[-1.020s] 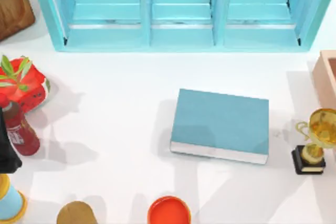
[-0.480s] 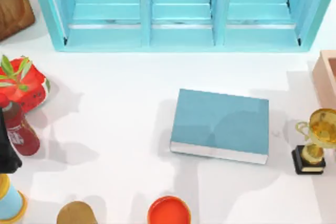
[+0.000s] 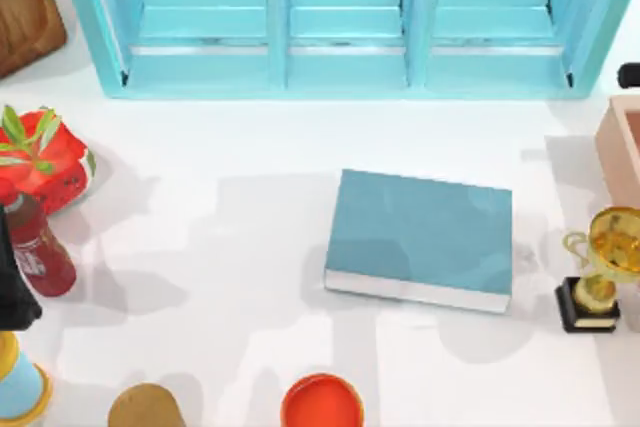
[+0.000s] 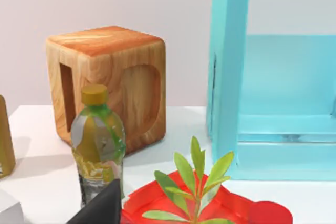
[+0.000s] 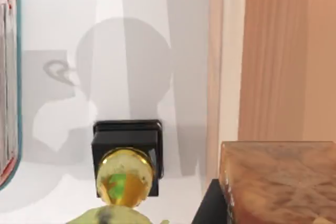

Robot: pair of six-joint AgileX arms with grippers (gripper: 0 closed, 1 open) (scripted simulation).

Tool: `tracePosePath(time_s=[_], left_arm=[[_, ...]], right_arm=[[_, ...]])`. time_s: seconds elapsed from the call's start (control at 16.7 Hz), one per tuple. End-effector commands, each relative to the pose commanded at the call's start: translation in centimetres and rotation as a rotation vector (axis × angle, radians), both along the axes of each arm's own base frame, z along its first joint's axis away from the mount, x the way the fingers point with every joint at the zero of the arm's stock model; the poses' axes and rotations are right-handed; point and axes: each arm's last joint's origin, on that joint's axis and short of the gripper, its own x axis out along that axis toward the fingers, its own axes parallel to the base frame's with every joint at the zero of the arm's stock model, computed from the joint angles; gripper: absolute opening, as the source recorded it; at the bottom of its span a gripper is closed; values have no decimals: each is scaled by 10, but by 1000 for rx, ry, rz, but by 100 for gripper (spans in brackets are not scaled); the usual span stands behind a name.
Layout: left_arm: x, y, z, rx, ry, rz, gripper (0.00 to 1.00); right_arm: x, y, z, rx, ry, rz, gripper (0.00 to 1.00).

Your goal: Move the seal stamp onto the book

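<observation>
The teal-blue book (image 3: 420,235) lies flat at the table's middle, white page edges toward the front; its edge (image 5: 8,87) also shows in the right wrist view. The seal stamp (image 5: 281,179) appears there as an amber-brown grained block close to the camera, held in my right gripper (image 5: 262,208), with a dark finger (image 5: 209,205) against its side. It hangs above the table's right side, over the spot beside the trophy. A dark part of my right arm (image 3: 630,75) shows at the right edge. My left gripper (image 3: 10,292) is parked at the far left.
A gold trophy (image 3: 600,267) on a black base stands right of the book, beside a wooden box (image 3: 620,147). The light-blue shelf unit (image 3: 345,22) spans the back. A dark red bottle (image 3: 35,252), red plant pot (image 3: 45,157) and wooden cube (image 3: 25,2) stand at the left; an orange bowl (image 3: 322,402) sits in front.
The arm's shadow has drifted across the book and the table. A dark part of my right arm has come into the top view at the right edge. The book has not moved.
</observation>
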Motion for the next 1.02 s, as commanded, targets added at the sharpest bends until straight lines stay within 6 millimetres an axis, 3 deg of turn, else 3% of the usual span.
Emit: tracePosePath(time_s=[0.24, 0.6, 0.78, 1.02], left_arm=[[0, 0, 0, 0, 0, 0, 100], [0, 0, 0, 0, 0, 0, 100], [0, 0, 0, 0, 0, 0, 100], [0, 0, 0, 0, 0, 0, 100]], right_arm=[[-9, 23, 15, 8, 17, 15, 0], [-6, 27, 11, 9, 22, 9, 0], [4, 58, -3, 10, 23, 8, 0], [13, 127, -34, 10, 23, 8, 0]])
